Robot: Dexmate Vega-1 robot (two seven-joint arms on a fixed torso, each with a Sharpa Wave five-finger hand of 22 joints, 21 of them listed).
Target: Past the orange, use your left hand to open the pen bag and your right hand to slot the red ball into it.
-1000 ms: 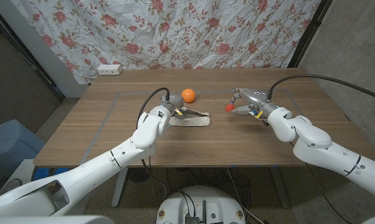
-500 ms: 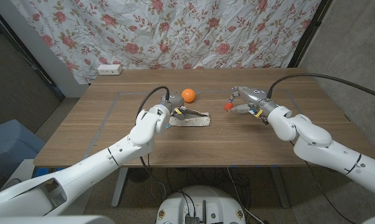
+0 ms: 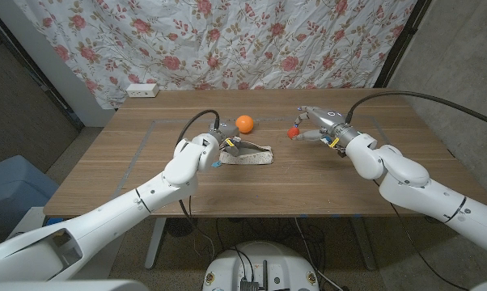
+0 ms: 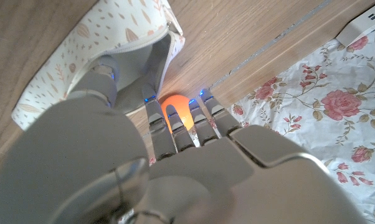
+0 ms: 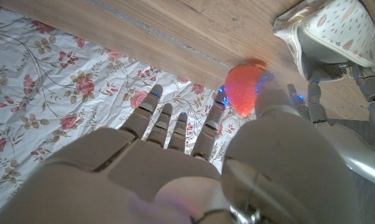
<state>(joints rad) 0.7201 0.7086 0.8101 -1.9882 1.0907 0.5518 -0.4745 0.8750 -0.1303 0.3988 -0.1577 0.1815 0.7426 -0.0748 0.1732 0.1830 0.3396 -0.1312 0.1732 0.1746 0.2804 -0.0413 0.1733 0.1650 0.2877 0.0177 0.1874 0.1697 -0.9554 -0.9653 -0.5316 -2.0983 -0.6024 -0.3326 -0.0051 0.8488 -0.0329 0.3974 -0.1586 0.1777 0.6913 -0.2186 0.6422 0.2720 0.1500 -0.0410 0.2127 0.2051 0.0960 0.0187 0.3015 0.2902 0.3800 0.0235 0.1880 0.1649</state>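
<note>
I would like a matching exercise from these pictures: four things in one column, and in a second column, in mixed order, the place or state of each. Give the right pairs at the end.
Things
1. orange
2. red ball
3. pen bag
4. power strip

Places or states
A. pinched by the right robot hand, above the table
B. white, at the table's far left corner
C. lies on the table, its mouth held open by the left robot hand
D. rests on the table just behind the bag

Pairs: 1-D, 2-A, 3-C, 4-B
</note>
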